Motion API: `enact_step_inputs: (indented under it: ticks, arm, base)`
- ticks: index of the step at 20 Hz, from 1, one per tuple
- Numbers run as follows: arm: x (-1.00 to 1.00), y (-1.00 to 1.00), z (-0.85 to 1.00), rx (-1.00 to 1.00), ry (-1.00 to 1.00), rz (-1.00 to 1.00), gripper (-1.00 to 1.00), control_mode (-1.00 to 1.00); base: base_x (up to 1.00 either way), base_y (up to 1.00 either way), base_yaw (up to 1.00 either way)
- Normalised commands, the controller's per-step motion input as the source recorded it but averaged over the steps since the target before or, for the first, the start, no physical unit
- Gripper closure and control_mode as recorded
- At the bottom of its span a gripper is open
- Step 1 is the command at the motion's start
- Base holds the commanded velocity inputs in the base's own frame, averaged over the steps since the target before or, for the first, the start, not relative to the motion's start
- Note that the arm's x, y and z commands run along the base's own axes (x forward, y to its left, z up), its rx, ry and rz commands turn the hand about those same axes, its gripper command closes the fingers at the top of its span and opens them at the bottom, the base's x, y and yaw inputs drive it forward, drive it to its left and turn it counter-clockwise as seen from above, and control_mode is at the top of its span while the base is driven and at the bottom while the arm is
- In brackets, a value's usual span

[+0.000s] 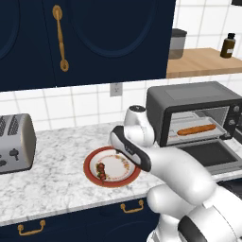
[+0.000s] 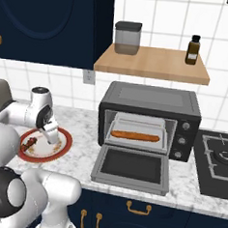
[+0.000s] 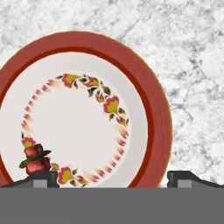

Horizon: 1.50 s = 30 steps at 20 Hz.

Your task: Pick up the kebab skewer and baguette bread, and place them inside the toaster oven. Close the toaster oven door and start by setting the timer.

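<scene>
The kebab skewer (image 1: 101, 171) lies on the left part of a red-rimmed floral plate (image 1: 89, 164) on the marble counter. In the hand view the skewer's red and green chunks (image 3: 35, 159) sit by the left fingertip (image 3: 42, 177). My gripper (image 3: 113, 179) hovers close over the plate (image 3: 157, 122), open and empty. From the right base view the hand (image 2: 50, 132) hangs above the plate (image 2: 65, 146) and the skewer (image 2: 30, 142). The baguette bread (image 2: 134, 136) rests on the rack inside the toaster oven (image 2: 151, 97). The toaster oven door (image 2: 132, 167) is folded down flat.
A silver two-slot toaster (image 1: 14, 142) stands at the left of the counter. Above the oven, a wooden shelf (image 2: 153, 66) carries a grey canister (image 2: 127, 38) and a brown bottle (image 2: 192, 49). A gas hob (image 2: 218, 163) lies right of the oven. Dark blue cabinets hang overhead.
</scene>
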Motion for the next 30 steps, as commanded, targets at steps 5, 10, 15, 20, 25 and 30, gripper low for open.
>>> enact_step_inputs:
  ticks: [5, 10, 15, 20, 25, 30]
  arm:
    - [0.05, 0.43, -0.27, -0.08, 0.07, 0.07, -1.00, -1.00]
    - [-0.01, 0.53, -0.14, -0.01, 0.04, 0.25, -1.00, -1.00]
    - [0.00, 0.55, -0.16, 0.00, 0.04, 0.26, -1.00, -1.00]
    - [0.04, 0.33, -0.21, 0.00, 0.01, 0.08, -1.00, -1.00]
    - [0.11, 0.00, -0.27, 0.00, 0.00, 0.01, -1.00, -1.00]
    - [0.04, 0.00, -0.30, 0.00, 0.00, 0.03, -1.00, -1.00]
  base:
    - [0.00, 0.00, 0.00]
    - [0.00, 0.00, 0.00]
    - [0.00, 0.00, 0.00]
    - [0.00, 0.00, 0.00]
    - [0.00, 0.00, 0.00]
    - [0.00, 0.00, 0.00]
